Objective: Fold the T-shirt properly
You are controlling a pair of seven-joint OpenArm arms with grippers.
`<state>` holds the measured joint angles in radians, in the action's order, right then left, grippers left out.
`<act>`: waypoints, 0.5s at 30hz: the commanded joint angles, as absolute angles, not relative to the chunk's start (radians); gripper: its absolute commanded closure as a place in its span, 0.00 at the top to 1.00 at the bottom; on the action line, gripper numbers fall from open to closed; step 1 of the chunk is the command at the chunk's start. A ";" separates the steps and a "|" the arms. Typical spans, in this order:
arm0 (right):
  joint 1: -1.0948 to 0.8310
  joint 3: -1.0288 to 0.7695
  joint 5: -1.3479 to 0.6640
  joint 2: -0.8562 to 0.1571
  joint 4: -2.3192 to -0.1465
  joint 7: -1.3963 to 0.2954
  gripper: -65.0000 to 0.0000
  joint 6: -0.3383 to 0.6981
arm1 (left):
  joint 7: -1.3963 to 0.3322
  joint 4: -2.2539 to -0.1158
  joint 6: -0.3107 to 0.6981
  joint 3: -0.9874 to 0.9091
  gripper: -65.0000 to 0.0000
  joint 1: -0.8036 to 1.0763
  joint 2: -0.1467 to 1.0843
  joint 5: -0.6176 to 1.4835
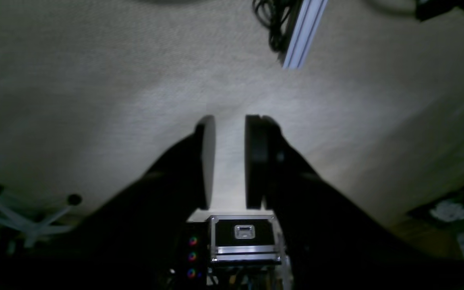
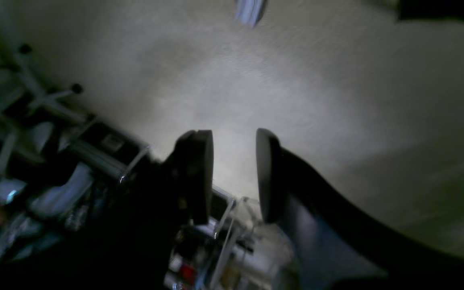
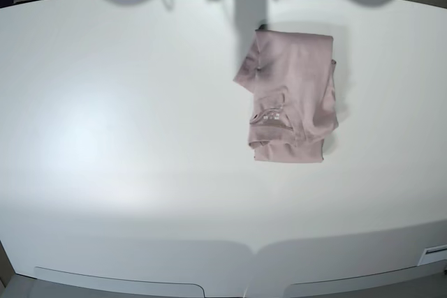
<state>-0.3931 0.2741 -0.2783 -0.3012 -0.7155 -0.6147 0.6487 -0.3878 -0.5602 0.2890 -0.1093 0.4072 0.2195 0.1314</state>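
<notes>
both jaws (image 1: pixel 228 163) (image 2: pixel 235 177) parted and empty, folded t-shirt (image 3: pixel 293 95) with open white table (image 3: pixel 126 123) beyond its edges

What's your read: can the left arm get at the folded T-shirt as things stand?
Probably yes: the T-shirt lies uncovered a little right of the table's middle, and the left gripper is open and empty. Reach itself is unconfirmed; neither arm shows in the base view.

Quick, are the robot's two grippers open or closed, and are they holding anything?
Left gripper: open, holding nothing.
Right gripper: open, holding nothing.
</notes>
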 commanded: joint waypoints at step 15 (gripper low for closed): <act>-0.358 0.274 -0.265 -0.310 -0.700 -0.504 0.29 0.590 | -0.405 -0.562 0.292 -0.109 0.19 0.422 0.230 0.130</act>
